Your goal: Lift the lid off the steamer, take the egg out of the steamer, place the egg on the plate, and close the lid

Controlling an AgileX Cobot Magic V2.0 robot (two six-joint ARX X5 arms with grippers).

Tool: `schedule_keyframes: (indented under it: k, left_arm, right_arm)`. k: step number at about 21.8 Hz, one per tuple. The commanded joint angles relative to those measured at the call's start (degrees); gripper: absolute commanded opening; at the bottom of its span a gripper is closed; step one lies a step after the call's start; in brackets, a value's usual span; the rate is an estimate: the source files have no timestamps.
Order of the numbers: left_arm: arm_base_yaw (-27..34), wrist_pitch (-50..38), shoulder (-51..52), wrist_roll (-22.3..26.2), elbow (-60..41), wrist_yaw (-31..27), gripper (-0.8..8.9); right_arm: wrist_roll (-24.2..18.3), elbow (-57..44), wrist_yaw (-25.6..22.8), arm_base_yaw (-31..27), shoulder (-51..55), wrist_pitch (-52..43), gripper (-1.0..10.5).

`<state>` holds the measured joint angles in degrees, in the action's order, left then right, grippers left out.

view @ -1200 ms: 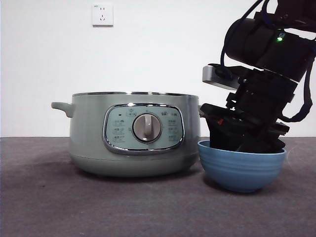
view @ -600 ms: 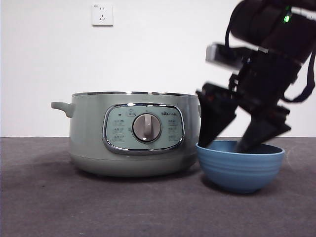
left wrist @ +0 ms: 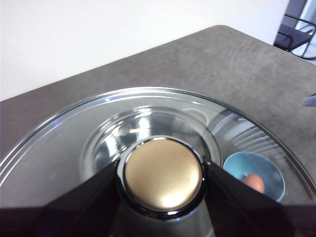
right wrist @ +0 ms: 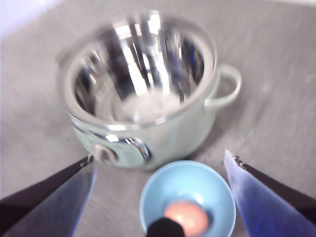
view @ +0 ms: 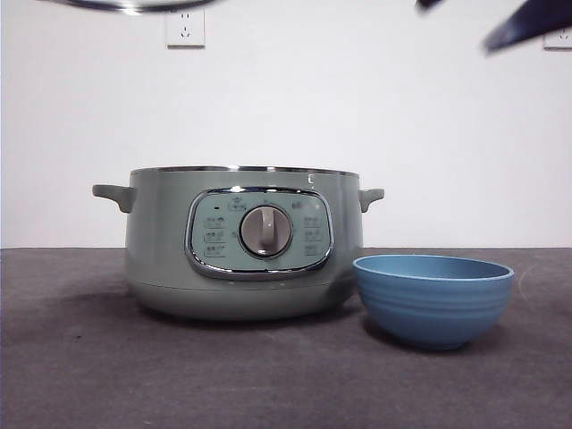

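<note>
On the table: a grey table top point(view: 179, 375) with a white wall behind it.
Steamer: the pale green steamer point(view: 241, 246) stands uncovered, its shiny steel inside bare in the right wrist view point(right wrist: 140, 74); a round silver dial point(view: 265, 231) sits on its front panel.
Plate: the deep, blue plate point(view: 433, 299) stands just beside the steamer, on the dial side toward one handle.
Egg: a pinkish-brown egg point(right wrist: 186, 217) lies inside the plate; it also shows through the glass in the left wrist view point(left wrist: 255, 182).
Lid: the glass lid point(left wrist: 64, 148) is held in the air above the table; only a strip of its steel rim point(view: 134, 5) shows at the top edge of the front view.
Left gripper: the left gripper point(left wrist: 163, 177) is clamped on the lid's round knob point(left wrist: 162, 173), one black jaw on each side.
Right gripper: the right gripper point(right wrist: 160, 173) hangs high above plate and steamer, jaws spread wide, holding nothing.
Wall: a white socket point(view: 185, 27) high on it.
</note>
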<state>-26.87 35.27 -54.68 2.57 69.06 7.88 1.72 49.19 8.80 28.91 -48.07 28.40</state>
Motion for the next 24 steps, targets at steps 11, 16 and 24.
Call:
schedule_keyframes:
  k: [11,16,24]
  left_arm:
    - [-0.2,-27.3,-24.7,0.7,0.4,1.9,-0.08]
    - [-0.2,-30.5,-28.4,0.7,0.4,1.7,-0.08]
    - [-0.2,-33.2,-32.2,2.1,0.4,1.6,-0.09]
  right_arm:
    - [5.6,0.1,-0.2,0.1,15.3,4.2,4.5]
    - [6.4,0.1,-0.1,0.1,15.3,4.4,4.5]
    - [6.5,0.1,-0.1,0.1,15.3,4.5,4.5]
